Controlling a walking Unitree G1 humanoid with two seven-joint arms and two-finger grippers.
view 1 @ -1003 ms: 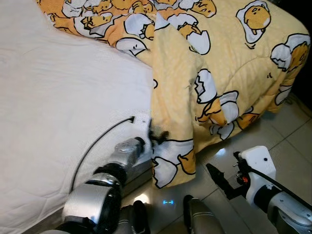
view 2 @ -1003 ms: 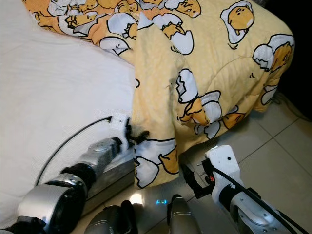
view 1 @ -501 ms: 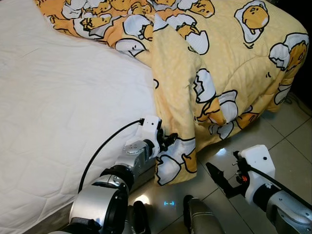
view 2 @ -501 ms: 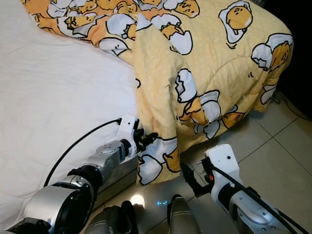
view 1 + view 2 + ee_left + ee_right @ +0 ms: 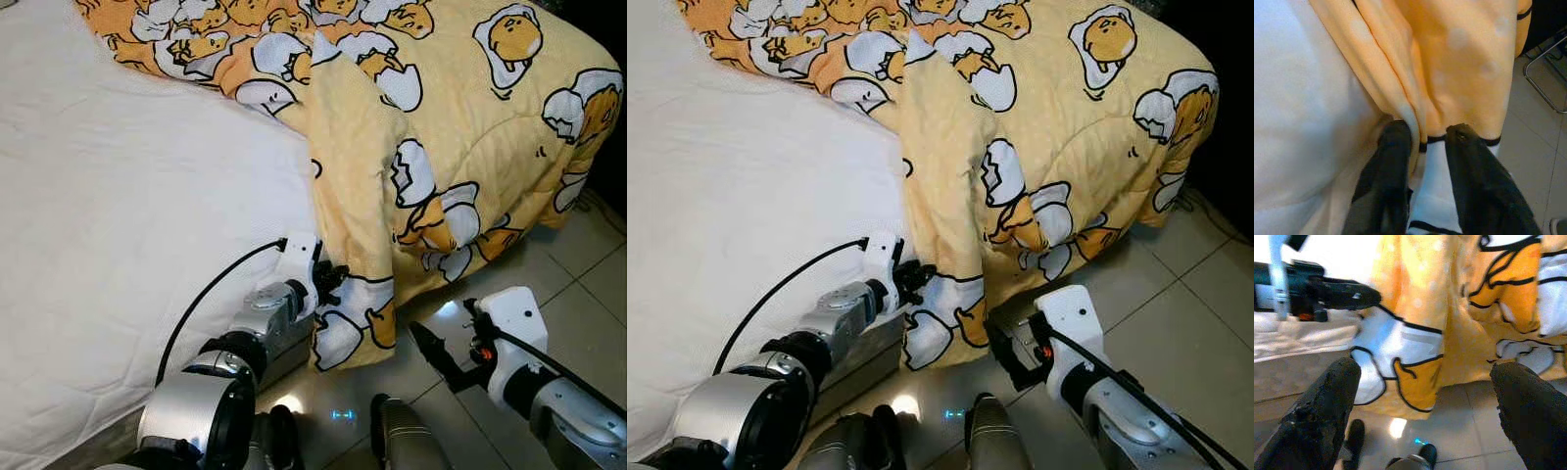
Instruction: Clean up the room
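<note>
My left gripper (image 5: 1426, 142) is partly open at the hanging yellow egg-print quilt's (image 5: 441, 127) edge (to lift it onto the white mattress (image 5: 118, 225)); right gripper (image 5: 1425, 396) spread, waiting.

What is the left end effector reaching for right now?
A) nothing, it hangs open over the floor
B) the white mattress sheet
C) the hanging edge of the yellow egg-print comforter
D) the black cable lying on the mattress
C: the left end effector is partly open at a fold of the comforter where it drapes over the side of the bed, both black fingers apart.
</note>
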